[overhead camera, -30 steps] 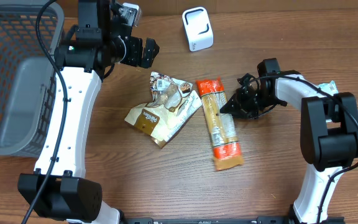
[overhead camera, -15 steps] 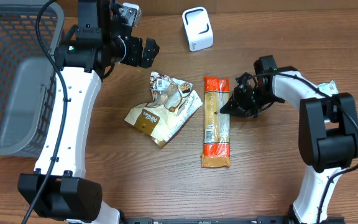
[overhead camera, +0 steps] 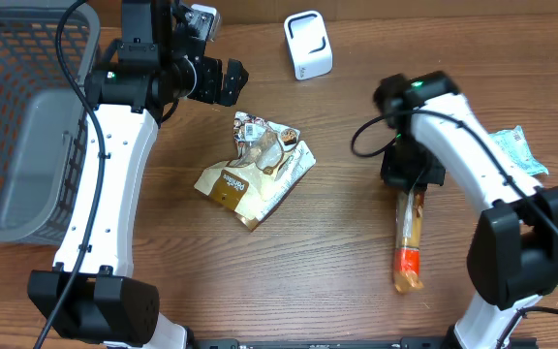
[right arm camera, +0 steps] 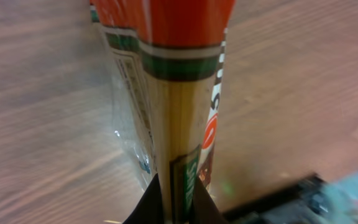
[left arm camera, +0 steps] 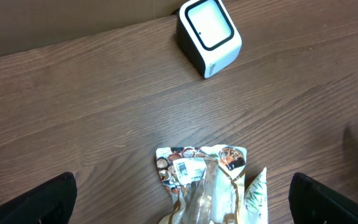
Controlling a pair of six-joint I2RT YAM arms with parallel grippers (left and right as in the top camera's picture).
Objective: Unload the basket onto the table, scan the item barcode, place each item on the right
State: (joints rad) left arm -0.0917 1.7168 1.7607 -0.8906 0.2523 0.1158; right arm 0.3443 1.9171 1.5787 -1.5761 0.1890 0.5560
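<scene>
Brown wood-grain table (overhead camera: 318, 291), grey basket (overhead camera: 27, 145) at its left edge; right gripper (right arm camera: 178, 204) clamped on the spaghetti packet (overhead camera: 410, 242), left gripper (overhead camera: 223, 81) jaws wide apart near the white scanner (overhead camera: 308, 44).

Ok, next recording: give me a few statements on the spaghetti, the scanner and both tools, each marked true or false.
1. The right tool is shut on the spaghetti pack. True.
2. The spaghetti pack touches the snack bag. False: it is well to the right of the bag, apart from it.
3. The left tool is open and holds nothing. True.
4. The barcode scanner stands inside the grey basket. False: it stands on the table, near the far edge.
</scene>
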